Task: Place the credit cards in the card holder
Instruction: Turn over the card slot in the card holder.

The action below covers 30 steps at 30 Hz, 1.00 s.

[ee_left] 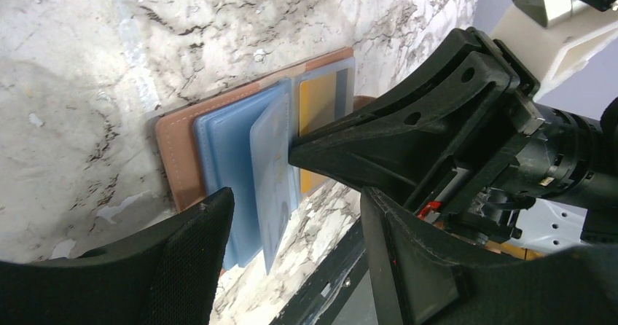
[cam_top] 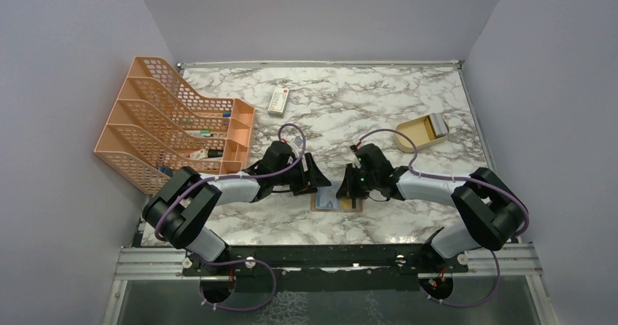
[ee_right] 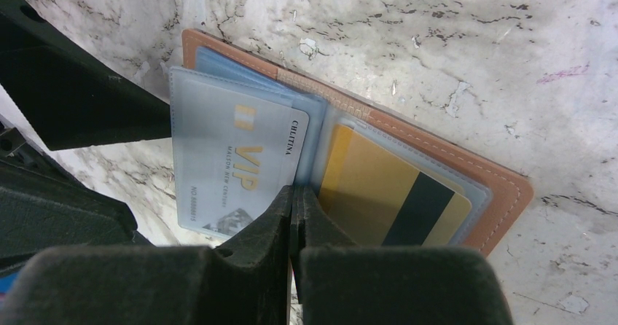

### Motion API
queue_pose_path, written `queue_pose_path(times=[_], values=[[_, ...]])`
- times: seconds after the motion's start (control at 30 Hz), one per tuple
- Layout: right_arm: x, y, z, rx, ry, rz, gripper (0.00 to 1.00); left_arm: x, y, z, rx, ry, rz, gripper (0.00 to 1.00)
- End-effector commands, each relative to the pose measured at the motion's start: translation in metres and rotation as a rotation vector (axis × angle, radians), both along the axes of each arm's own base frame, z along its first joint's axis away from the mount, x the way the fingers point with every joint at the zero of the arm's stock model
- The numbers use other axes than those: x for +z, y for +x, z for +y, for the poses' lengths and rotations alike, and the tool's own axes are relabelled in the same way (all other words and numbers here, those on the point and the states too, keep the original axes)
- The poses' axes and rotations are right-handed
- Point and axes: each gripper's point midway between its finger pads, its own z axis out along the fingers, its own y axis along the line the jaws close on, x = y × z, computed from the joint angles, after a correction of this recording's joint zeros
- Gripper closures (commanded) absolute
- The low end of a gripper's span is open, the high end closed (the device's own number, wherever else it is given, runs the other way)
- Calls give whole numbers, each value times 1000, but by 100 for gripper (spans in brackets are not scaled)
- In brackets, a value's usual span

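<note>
Status: the card holder point(ee_right: 466, 166) lies open on the marble table point(cam_top: 379, 99), at its near edge between the two arms. Two cards are seated in its clear sleeves: a silver VIP card point(ee_right: 233, 161) on the left and a gold card point(ee_right: 382, 194) with a dark stripe on the right. I judge the task partly done. At the far right a tan box point(cam_top: 409, 137) holds something pale grey (possibly more cards, too small to confirm), so work may remain.

Right gripper point(ee_right: 294, 191): jaws pressed together, tips at the fold between the two sleeves. I cannot tell whether a sleeve edge is caught between them. Left gripper point(ee_left: 295, 197): jaws spread, nothing between them, hovering over the left part of the holder.

View comparison: only the right wrist view shows the cards' print. The left wrist view shows the silver card's sleeve standing up off the holder. The top view alone shows the box, and there the arms cover most of the holder.
</note>
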Motion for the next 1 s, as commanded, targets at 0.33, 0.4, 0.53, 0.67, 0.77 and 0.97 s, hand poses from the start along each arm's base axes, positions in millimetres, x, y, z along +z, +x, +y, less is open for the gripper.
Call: queue_pose_path(times=[0.33, 0.4, 0.53, 0.67, 0.77, 0.97], values=[[-3, -4, -3, 16, -19, -4, 95, 33, -3, -31, -84, -103, -49, 37], [6, 0, -1, 18, -8, -29, 91, 39, -4, -34, -89, -116, -58, 38], [31, 9, -4, -8, 25, -138, 85, 44, -3, -36, -86, -124, -69, 39], [42, 17, -16, -66, -1, -190, 79, 40, -4, -41, -94, -120, -57, 39], [48, 22, -27, -128, -27, -226, 78, 43, -5, -50, -118, -133, -58, 39], [92, 34, -62, -307, -22, -395, 76, 47, -7, -67, -146, -139, -70, 39]])
